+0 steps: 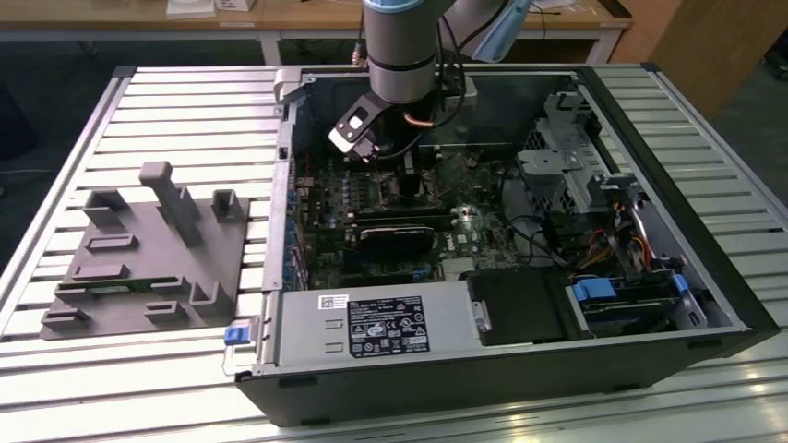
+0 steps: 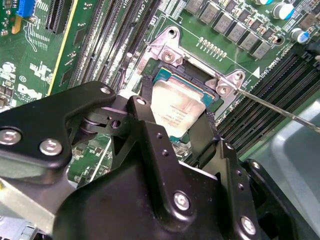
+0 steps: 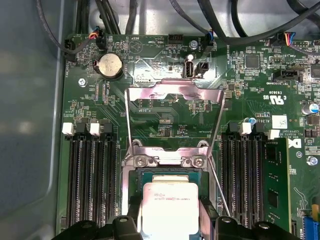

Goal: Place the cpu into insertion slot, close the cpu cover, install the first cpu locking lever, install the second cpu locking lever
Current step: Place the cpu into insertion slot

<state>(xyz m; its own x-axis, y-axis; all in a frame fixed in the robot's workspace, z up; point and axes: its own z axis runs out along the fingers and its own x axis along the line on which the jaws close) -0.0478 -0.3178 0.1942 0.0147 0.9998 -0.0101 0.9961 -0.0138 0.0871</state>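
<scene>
Open black computer case [image 1: 493,388] lies on a slatted metal table [image 1: 185,111]. A grey moulded fixture [image 1: 148,258] sits beside it, at the exterior view's left. Labelled power supply [image 1: 369,328] inside (along the near wall). Coin battery [image 3: 110,65] seated on the green board [image 3: 260,100].

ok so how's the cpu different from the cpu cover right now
The cpu is a solid square with a dull grey face; the cpu cover is a thin silver frame with green board showing through its window. The cpu is held by the gripper over the insertion slot; the cpu cover is swung open, away from that slot, with nothing touching it. Both are squarish and look metallic.
</scene>
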